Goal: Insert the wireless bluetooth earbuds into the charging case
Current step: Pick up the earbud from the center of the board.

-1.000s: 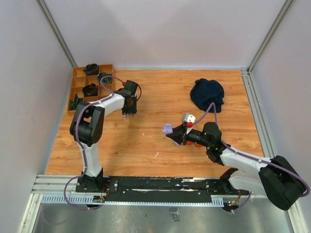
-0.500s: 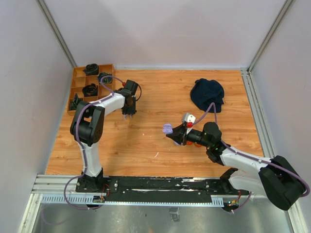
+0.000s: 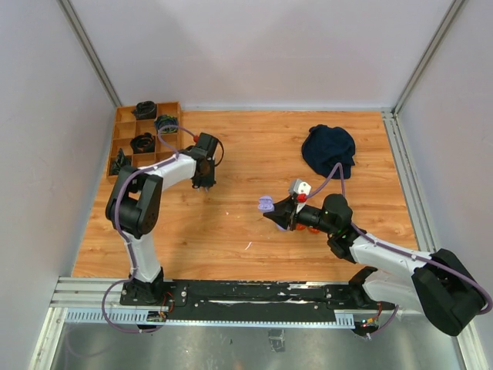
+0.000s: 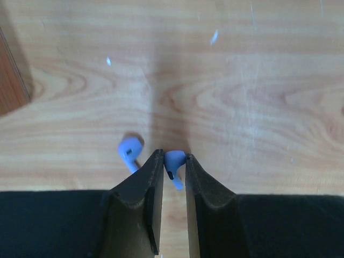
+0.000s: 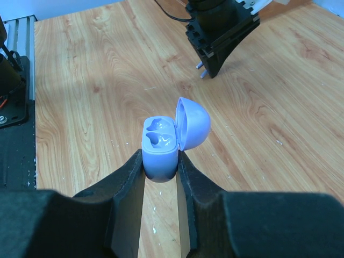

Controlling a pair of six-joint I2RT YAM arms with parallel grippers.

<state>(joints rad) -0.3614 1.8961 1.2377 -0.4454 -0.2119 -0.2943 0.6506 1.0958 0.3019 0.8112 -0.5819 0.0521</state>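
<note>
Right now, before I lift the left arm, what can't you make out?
Left wrist: lower stem of the gripped earbud, hidden between fingers of the left gripper.
Top external: gripped earbud and loose earbud, too small, under that gripper.
Right wrist: base of the charging case, hidden inside the right gripper.
Top external: tray contents, dark, too small.

A light wooden table [image 3: 254, 154] carries everything, its grain running left to right and dotted with a few white flecks. At its far left corner sits a wooden tray [image 3: 123, 127] with black parts in its compartments. Near the far right corner lies 1 crumpled dark blue cloth [image 3: 328, 150]. On the left half, near the tray, 1 pale lilac earbud [image 4: 130, 152] lies on the wood. Just beside it is a 2nd earbud [image 4: 173, 166]; whether it rests on the table cannot be told.
</note>
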